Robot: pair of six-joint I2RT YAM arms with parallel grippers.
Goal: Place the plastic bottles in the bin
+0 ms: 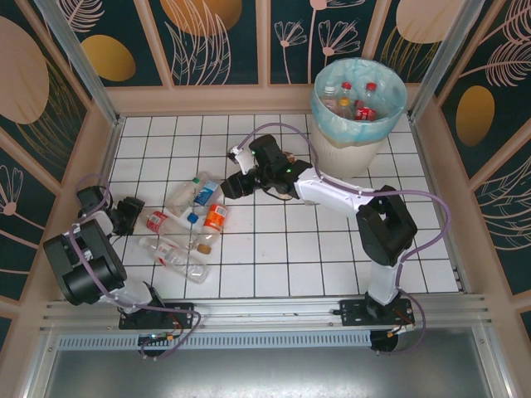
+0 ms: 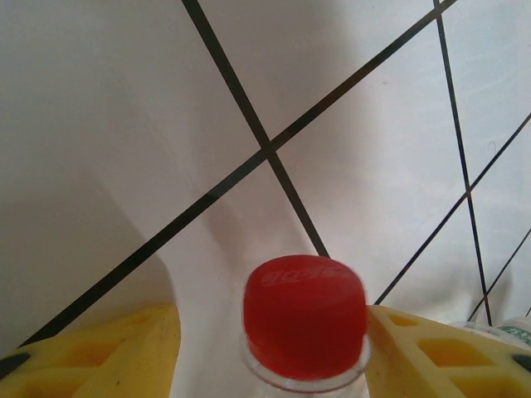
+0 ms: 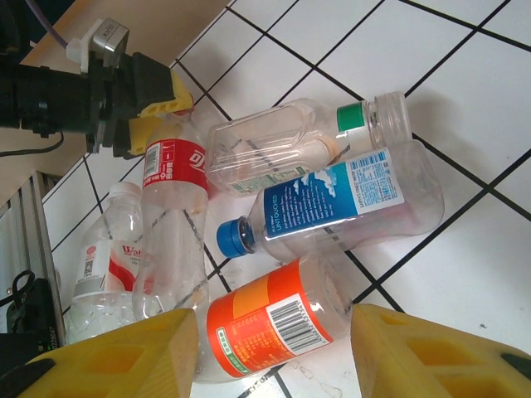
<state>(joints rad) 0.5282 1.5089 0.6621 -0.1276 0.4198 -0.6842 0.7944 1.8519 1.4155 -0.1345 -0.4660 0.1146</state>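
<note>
The left gripper (image 2: 270, 333) is not clenched yet, its fingers on both sides of the red-capped bottle (image 2: 304, 319). The bottle lies on the table (image 2: 108, 124), cap toward this arm, and the bin (image 1: 348, 148) is far right.

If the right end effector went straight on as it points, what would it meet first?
Likely the orange-labelled bottle, lying straight ahead of the right end effector; depth is unclear.

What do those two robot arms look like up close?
The left arm and right arm have white links between chunky black joints, with purple cables looping alongside. The left tool and right tool end in blocky yellow fingers.
</note>
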